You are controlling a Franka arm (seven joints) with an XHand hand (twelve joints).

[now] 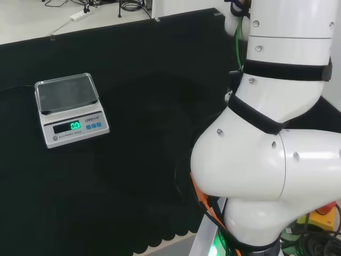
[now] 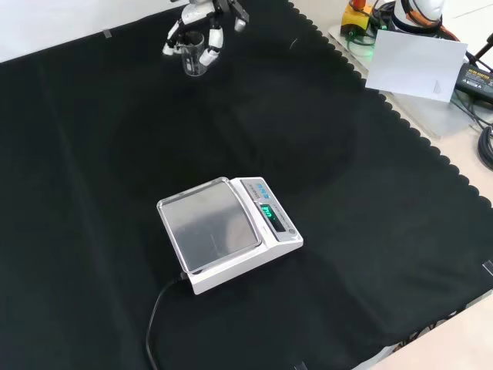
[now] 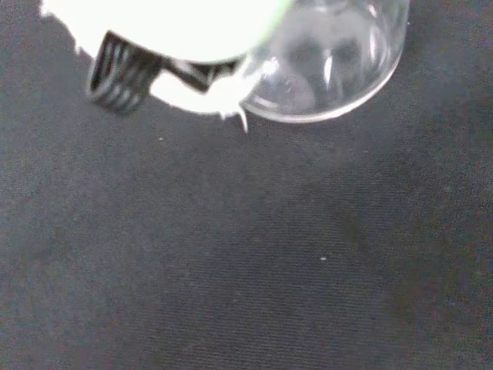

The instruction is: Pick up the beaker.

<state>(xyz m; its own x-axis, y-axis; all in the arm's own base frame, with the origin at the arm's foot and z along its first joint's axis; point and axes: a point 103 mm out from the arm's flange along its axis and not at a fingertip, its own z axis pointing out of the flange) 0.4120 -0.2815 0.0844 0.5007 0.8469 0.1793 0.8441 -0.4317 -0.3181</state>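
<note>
1. Head view: a scale [image 1: 71, 110] sat on the black cloth [image 1: 138, 176] at the view's left, its pan bare and its display lit. My own white arm [image 1: 266, 160] bulked large at the right.

2. Front view: my hand [image 2: 202, 23] came in at the top edge, and the beaker [image 2: 194, 58] stood just below it, far up the cloth and well apart from the scale in the middle. My fingers [image 2: 211, 48] hung down on either side of the glass, curved inward and close to its wall. Whether they were touching it or merely flanking it, I could not tell from there. The beaker looked to be on the cloth, upright, and not yet lifted.

3. Wrist view: the beaker [image 3: 331, 62] was close and clear, and it seemed empty. A blurred white part of my hand [image 3: 177, 31] with a black ribbed fingertip [image 3: 115, 77] lay just beside its rounded wall. That still did not settle whether I had closed on it.

4. Handling, as I judged it: thin clear glass, empty, so light and stiff but slick and breakable. I would take it around the middle of the wall, thumb opposite fingers, below the rim and above the base, and close evenly so it neither squirts out nor tips as it leaves the cloth.
</note>
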